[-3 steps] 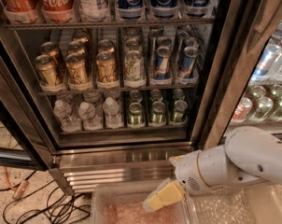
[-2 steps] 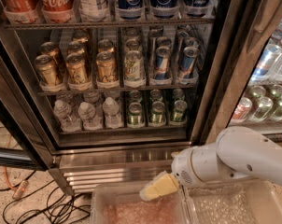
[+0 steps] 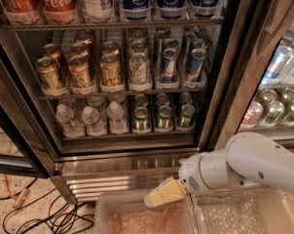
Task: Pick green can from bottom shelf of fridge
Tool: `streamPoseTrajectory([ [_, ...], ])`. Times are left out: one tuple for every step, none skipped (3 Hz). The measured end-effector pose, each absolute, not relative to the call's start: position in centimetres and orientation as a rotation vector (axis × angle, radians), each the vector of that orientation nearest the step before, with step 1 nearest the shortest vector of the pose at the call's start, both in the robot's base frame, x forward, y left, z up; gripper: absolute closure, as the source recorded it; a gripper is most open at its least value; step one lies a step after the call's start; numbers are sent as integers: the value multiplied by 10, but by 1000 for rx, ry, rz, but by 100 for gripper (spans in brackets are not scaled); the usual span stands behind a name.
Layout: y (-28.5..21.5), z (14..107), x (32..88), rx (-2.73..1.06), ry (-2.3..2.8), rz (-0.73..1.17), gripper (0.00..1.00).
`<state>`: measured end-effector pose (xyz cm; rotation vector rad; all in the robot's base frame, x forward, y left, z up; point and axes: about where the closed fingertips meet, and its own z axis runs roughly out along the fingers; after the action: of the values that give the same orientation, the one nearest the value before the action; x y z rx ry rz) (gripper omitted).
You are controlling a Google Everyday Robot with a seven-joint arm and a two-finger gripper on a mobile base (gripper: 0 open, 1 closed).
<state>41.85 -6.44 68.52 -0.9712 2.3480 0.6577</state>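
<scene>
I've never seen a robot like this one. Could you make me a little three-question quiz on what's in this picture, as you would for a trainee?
1. True or false: the gripper is inside the fridge.
2. What shares the bottom shelf with the green cans? A) water bottles B) Pepsi cans C) Coca-Cola cans
3. Fill in: in the picture, the green cans stand to the ___ of the water bottles.

Key: 1 false, it hangs outside, low in front of the fridge's steel base. 2 A. 3 right.
</scene>
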Motion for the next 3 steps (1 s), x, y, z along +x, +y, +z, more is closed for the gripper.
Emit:
streamPoseTrajectory([
  [-61, 669, 423, -873, 2332, 715, 0],
  [-52, 644, 442, -764, 2315, 769, 0],
  [-39, 623, 459, -661, 2288, 778, 0],
])
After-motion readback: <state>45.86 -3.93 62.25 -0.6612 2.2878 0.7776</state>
